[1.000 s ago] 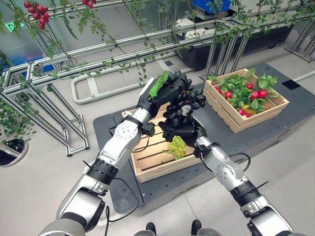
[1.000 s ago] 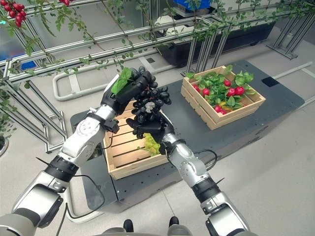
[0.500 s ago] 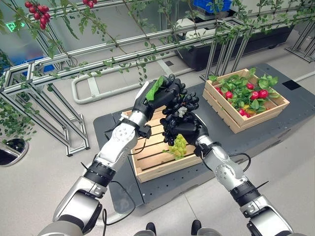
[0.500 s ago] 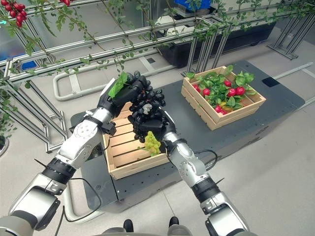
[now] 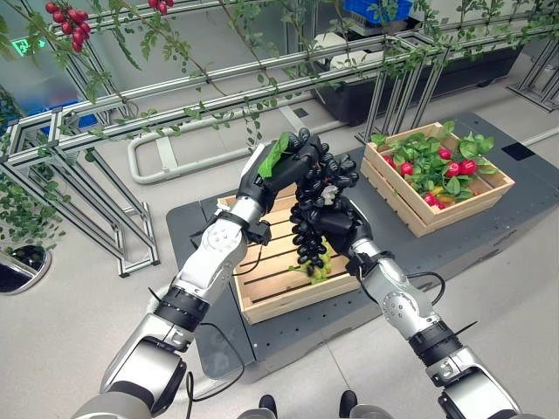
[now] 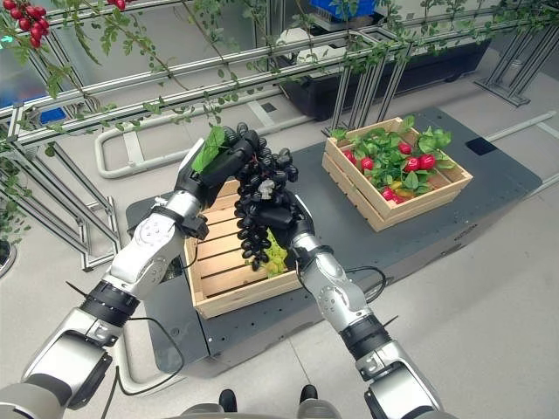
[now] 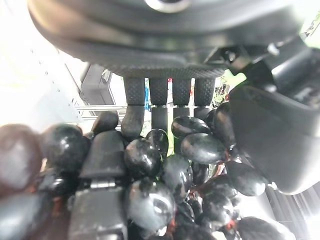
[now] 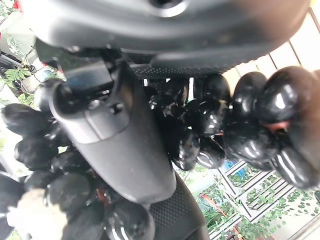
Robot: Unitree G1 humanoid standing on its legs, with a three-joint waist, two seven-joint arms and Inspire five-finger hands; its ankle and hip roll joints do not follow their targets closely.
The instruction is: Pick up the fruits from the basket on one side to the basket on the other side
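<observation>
A bunch of dark grapes (image 5: 311, 229) hangs above the near wooden crate (image 5: 262, 302). My left hand (image 5: 281, 168) is shut on the top of the bunch, with a green leaf (image 5: 276, 154) lying on the hand. My right hand (image 5: 342, 225) is curled round the bunch's side from the right. In the left wrist view the fingers (image 7: 150, 92) press on the grapes (image 7: 150, 172). The right wrist view has the thumb (image 8: 117, 137) lying across the grapes (image 8: 205, 125). A green grape bunch (image 5: 321, 267) lies in the crate under them. The far crate (image 5: 435, 223) on the right holds red fruits (image 5: 458, 167) and leaves.
Both crates stand on a dark low platform (image 5: 489, 209). Behind it runs an aluminium frame (image 5: 218, 83) with vines and red berries (image 5: 66, 21). Grey floor surrounds the platform.
The dark bunch, bundled up between the hands before, now hangs down longer over the near crate and covers part of the green bunch. Both hands stay on it.
</observation>
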